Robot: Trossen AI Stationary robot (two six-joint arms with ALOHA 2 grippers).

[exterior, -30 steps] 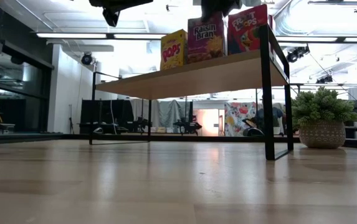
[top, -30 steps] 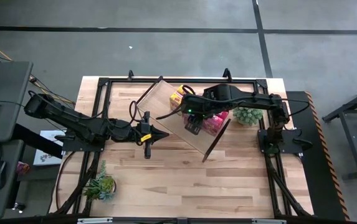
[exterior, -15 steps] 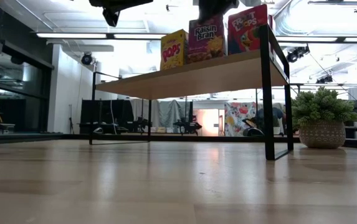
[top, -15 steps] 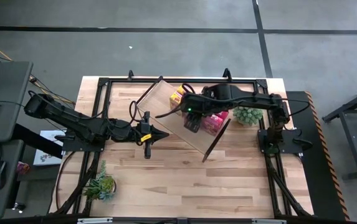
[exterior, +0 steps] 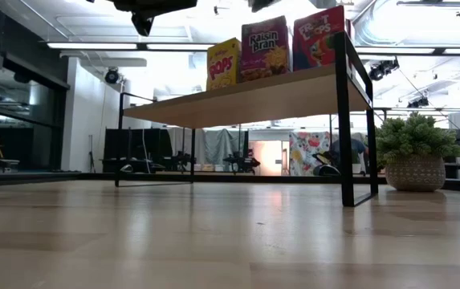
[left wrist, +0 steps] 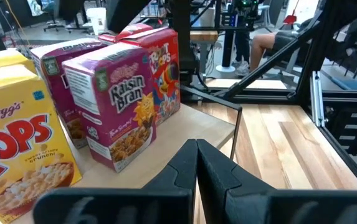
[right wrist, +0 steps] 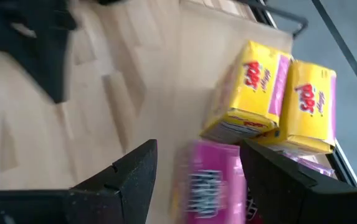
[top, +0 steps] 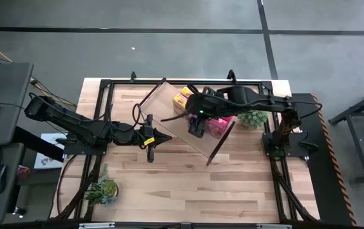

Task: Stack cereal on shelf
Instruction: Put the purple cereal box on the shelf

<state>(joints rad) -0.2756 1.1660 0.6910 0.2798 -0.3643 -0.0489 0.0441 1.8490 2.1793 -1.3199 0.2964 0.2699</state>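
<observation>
The light-wood shelf (top: pixel 169 114) stands slantwise on its black legs at the table's far middle. Cereal boxes stand upright on its right end: yellow Pops (exterior: pixel 224 63), pink Raisin Bran (exterior: pixel 265 48) and red Froot Loops (exterior: pixel 319 36). The left wrist view shows a second pink box (left wrist: pixel 60 68) behind the first (left wrist: pixel 113 112). My right gripper (right wrist: pixel 198 146) is open above the front pink box (right wrist: pixel 209 180), clear of its top, with two yellow boxes (right wrist: pixel 250 93) beyond. My left gripper (top: pixel 151 138) is shut and empty at the shelf's near long edge (left wrist: pixel 197 152).
A potted plant (top: pixel 253 117) stands just right of the shelf, also in the low view (exterior: pixel 410 156). Another plant (top: pixel 103 189) sits at the table's near left. Bare tabletop lies near of the shelf. A seated person (left wrist: pixel 271 43) shows in the room beyond.
My right gripper has risen off the top of the front pink Raisin Bran box and now hangs clear above it. The box stays upright on the shelf between the yellow and red boxes.
</observation>
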